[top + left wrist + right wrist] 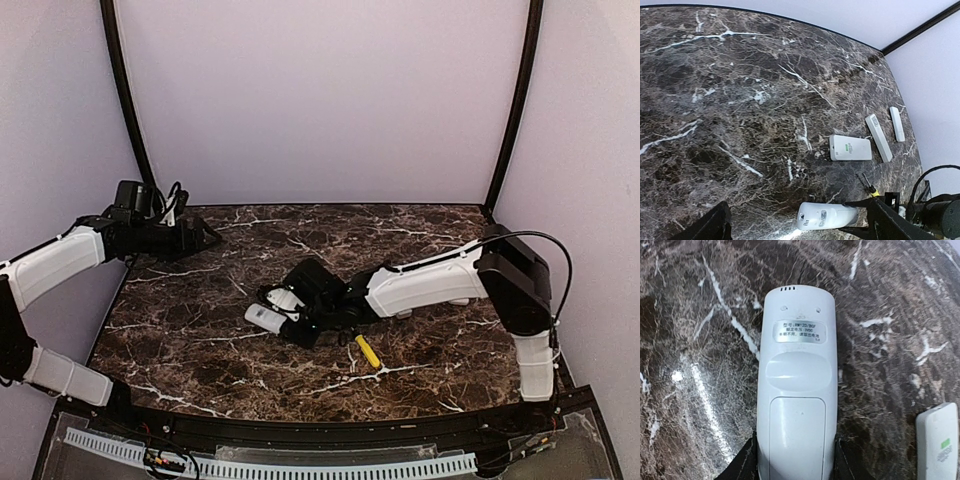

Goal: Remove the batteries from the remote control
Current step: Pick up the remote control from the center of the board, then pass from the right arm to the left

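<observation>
- Firmly clenched, the right gripper point(796, 466) presses its two black fingers point(744, 462) against the long sides of the white, glossy plastic remote control with a rounded nose point(796, 365), close to its tail end.
- It lies back-up over the dark brown, white-veined marble table point(690, 340). Whether it rests there or is just lifted I cannot tell.
- The back shows a silver label near the nose and a shallow oval bulge mid-body. Below that is the rectangular battery cover point(797, 435), shut and flush.
- No batteries show in any view. I judge they sit under that cover, inside the remote control.
- The shell looks light, stiff and slick, so it may twist in a side grip when the cover is pushed. The flanks, clear of the cover, seem the best hold.
- Freed batteries would likely be small, hard and prone to roll — best pinched across the middle.
- A flat white rectangular unit with a green mark point(938, 445) lies just beside the remote control.
- A yellow-handled screwdriver point(368, 351) lies near the remote control, on its near-right side in the top view.
- Two slim white bars point(878, 137) lie farther from the remote control, beyond the flat unit.
- The left gripper point(800, 229) hangs well apart from the remote control, jaws spread wide and holding nothing.
</observation>
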Controlling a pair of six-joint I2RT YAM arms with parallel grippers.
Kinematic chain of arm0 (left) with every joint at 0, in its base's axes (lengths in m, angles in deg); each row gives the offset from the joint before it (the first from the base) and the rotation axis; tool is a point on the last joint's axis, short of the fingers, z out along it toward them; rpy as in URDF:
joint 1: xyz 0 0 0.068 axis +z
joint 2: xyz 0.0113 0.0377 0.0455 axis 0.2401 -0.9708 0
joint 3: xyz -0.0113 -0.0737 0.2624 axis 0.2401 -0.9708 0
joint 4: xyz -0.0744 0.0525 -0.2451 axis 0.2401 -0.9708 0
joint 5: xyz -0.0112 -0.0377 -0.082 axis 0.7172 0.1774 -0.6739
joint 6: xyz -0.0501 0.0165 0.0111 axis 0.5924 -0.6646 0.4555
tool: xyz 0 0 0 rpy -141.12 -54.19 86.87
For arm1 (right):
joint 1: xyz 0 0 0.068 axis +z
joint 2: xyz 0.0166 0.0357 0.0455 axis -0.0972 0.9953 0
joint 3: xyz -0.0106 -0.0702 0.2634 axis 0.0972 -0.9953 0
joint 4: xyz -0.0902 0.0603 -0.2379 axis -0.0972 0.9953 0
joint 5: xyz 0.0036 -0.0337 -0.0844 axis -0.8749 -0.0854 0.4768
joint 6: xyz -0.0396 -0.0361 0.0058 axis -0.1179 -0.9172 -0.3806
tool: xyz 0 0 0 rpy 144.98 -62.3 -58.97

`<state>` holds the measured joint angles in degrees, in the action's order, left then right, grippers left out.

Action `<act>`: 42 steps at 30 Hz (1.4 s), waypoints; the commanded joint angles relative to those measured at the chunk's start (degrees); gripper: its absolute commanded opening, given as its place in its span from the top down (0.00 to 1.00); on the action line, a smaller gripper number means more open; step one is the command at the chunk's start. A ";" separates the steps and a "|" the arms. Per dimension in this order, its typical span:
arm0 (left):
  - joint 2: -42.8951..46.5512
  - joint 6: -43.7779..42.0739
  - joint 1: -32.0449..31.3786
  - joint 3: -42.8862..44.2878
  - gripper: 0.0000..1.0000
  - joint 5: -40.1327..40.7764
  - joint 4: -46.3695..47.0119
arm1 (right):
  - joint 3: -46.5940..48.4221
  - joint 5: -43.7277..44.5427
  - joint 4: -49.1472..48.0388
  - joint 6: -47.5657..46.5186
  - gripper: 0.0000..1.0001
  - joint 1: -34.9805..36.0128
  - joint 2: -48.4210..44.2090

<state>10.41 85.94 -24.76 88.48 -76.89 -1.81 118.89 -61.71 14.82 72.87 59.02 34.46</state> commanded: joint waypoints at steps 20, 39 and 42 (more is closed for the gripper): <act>-6.63 7.34 -6.97 -3.82 0.06 -31.89 16.57 | -1.95 9.97 -11.07 -2.67 1.00 0.23 -14.66; -9.83 9.75 -6.97 -3.37 0.55 -35.64 18.73 | 0.07 9.30 -10.33 -6.89 1.00 1.51 -14.62; -10.16 9.87 -6.97 -3.28 0.63 -35.97 18.73 | 0.31 9.60 -10.30 -6.99 1.00 1.57 -14.36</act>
<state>0.84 95.77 -31.74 85.58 -111.03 16.26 117.16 -52.83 6.42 66.56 60.00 21.11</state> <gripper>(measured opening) 0.414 0.432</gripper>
